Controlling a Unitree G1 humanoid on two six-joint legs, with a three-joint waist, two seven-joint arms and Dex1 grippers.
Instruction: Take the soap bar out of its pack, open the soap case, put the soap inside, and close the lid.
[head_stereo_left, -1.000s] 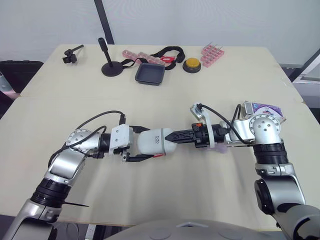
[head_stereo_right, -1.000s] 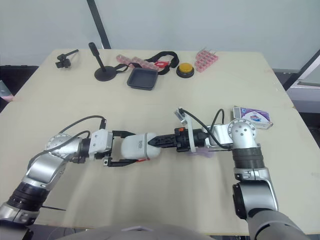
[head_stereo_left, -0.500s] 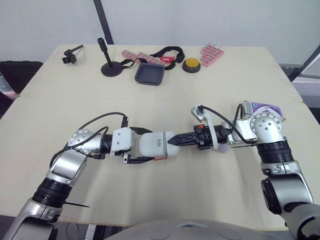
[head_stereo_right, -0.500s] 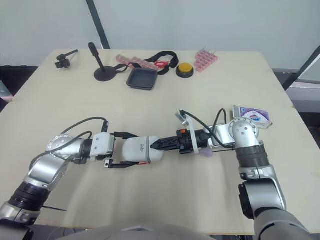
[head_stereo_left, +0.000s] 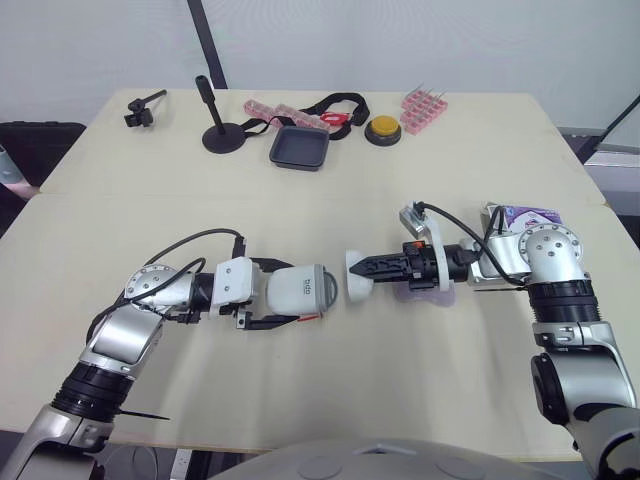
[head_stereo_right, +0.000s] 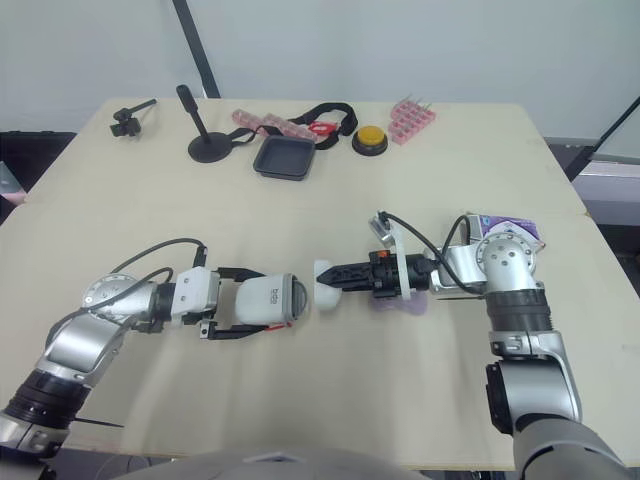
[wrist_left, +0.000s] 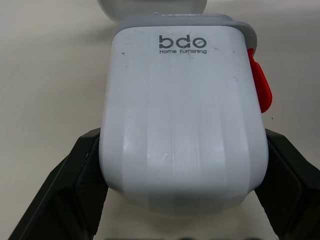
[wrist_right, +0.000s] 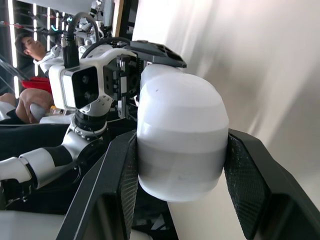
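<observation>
Lid (head_stereo_left: 352, 286) off case (head_stereo_left: 297, 292), right end effector (head_stereo_left: 366, 267) clamping.

We take this for a robot test lab, we see a plain worktable (head_stereo_left: 150, 200), a yellow push button (head_stereo_left: 383, 127), a small black stand (head_stereo_left: 222, 138), a person (wrist_right: 27, 47) seated nearby

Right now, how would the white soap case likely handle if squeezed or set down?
Probably stiff: the soap case holds its shape squeezed in the left gripper. Its glossy, rounded shell looks slippery and might rock if set down.
</observation>
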